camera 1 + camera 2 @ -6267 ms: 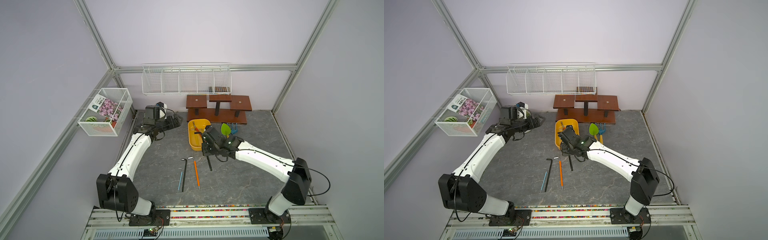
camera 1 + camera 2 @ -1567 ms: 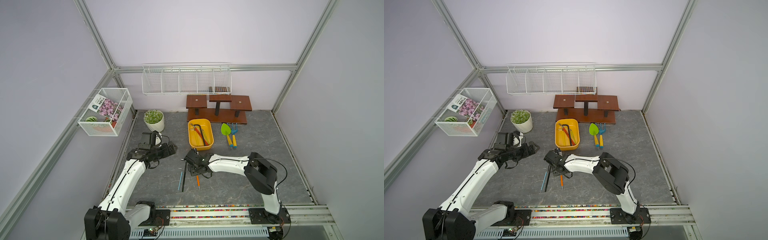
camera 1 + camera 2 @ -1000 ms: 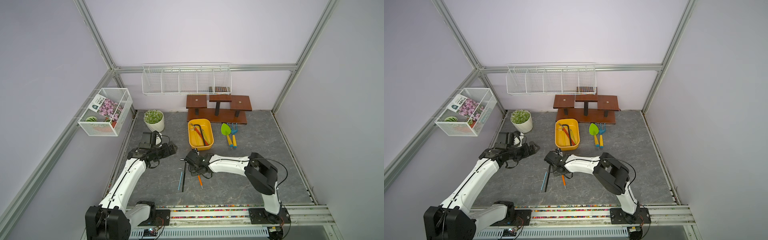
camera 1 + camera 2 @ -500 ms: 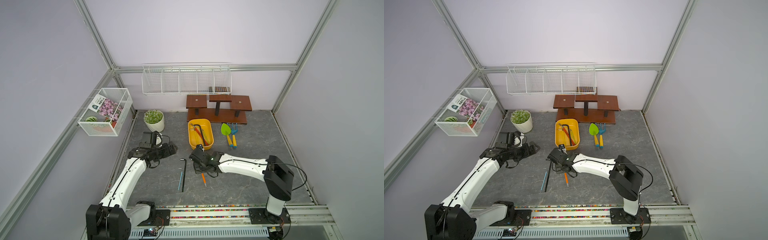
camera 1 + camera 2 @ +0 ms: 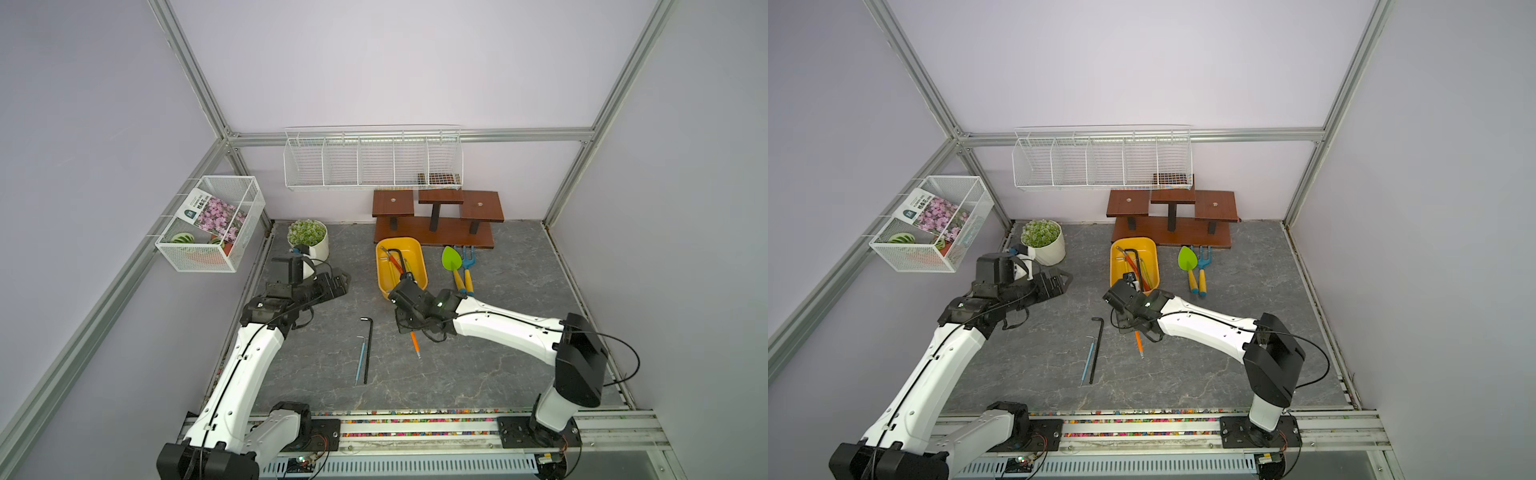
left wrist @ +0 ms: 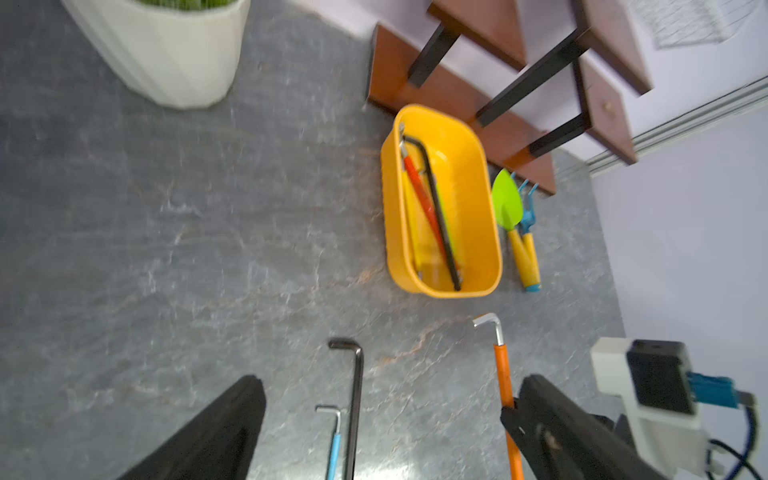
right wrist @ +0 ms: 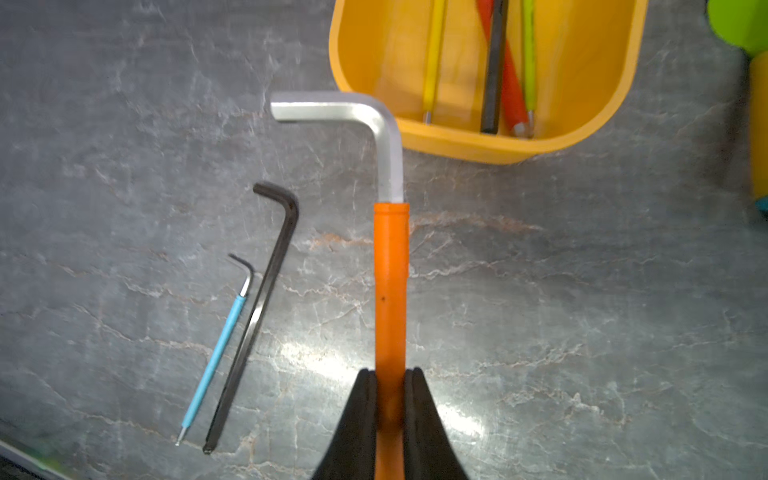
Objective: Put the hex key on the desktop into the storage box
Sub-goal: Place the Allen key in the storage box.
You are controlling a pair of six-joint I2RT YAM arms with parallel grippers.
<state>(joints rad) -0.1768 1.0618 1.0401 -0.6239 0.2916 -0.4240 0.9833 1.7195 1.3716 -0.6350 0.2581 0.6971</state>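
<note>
Dark-grey marbled desktop spreads under both arms, inside pale lilac walls.

We start at our right gripper. Its jaws are pinched nearly together on the orange-sleeved hex key, gripping the plastic sleeve well back from the bare metal. The silver bent end juts forward, close to the near rim of the yellow storage box but not yet over it. From the wrist view the key looks raised off the surface, though we cannot be sure how high.

We judge it a stiff steel rod, fairly light. The sleeve is the right place to hold, since it offers more friction than the polished steel. Being thin and round, it could twist or swing in the jaws, with so much length hanging ahead of the grip.

Inside the box the stored keys lie lengthwise, so ours would best go in along the same line.

Further out, a black hex key and a blue-sleeved hex key lie side by side on the desktop, awaiting their turn.

Our left gripper hovers well apart, jaws spread wide and empty.
</note>
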